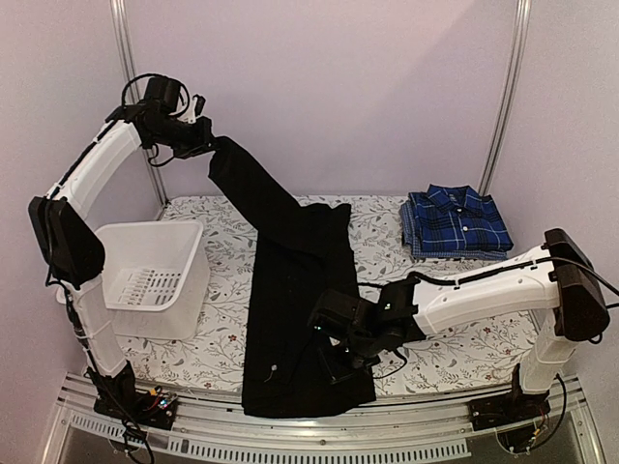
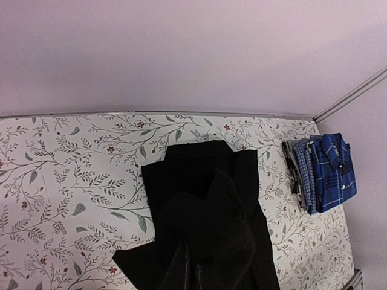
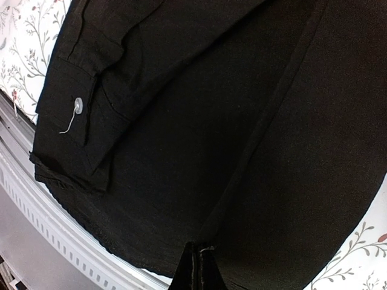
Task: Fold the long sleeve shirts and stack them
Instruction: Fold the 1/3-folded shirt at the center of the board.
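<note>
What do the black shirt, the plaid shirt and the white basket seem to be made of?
The black shirt: soft matte woven cloth, perhaps cotton; it drapes and creases. The plaid shirt: thin woven cloth, blue-and-navy check, folded flat. The basket: rigid white plastic, smooth, slightly translucent, with moulded slots.

One black shirt (image 1: pixel 290 290), one blue plaid shirt (image 1: pixel 455 222), possibly atop others in its pile, and one white basket (image 1: pixel 193 275) were visible.

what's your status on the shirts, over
Left gripper shut on black shirt, end lifted high. Right gripper shut on its near part. Plaid shirt folded, far right. Basket left, apart from cloth.
</note>
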`<state>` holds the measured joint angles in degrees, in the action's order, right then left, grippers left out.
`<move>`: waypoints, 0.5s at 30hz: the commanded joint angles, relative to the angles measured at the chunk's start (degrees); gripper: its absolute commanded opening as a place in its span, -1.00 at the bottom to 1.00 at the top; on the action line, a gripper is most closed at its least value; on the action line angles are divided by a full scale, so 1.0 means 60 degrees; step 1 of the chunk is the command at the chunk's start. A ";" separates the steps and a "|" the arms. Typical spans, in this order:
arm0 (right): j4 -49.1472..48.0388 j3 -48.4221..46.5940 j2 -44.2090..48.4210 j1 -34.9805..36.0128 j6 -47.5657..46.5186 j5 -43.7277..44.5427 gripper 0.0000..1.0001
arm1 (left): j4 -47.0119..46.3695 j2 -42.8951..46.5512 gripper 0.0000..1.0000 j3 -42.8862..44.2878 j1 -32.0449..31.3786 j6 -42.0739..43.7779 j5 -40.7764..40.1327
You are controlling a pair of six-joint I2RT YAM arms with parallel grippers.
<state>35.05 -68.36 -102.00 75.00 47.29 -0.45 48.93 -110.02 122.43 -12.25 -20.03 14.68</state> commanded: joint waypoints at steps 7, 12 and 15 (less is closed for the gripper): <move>-0.0494 0.0095 -0.0266 0.0074 -0.0303 -0.1168 -1.00 | 0.0068 0.0282 -1.00 -0.0103 0.0108 0.0172 -0.0188; -0.0620 0.0164 -0.0430 0.0062 -0.0323 -0.1236 -1.00 | 0.0063 0.0312 -1.00 0.0059 0.0111 0.0160 -0.0216; -0.0714 0.0178 -0.0474 0.0064 -0.0350 -0.1244 -1.00 | 0.0106 0.0255 -1.00 0.0129 0.0108 0.0177 -0.0116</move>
<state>32.42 -67.92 -103.81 75.00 45.95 -6.59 48.95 -109.93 122.34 -12.19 -19.68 13.85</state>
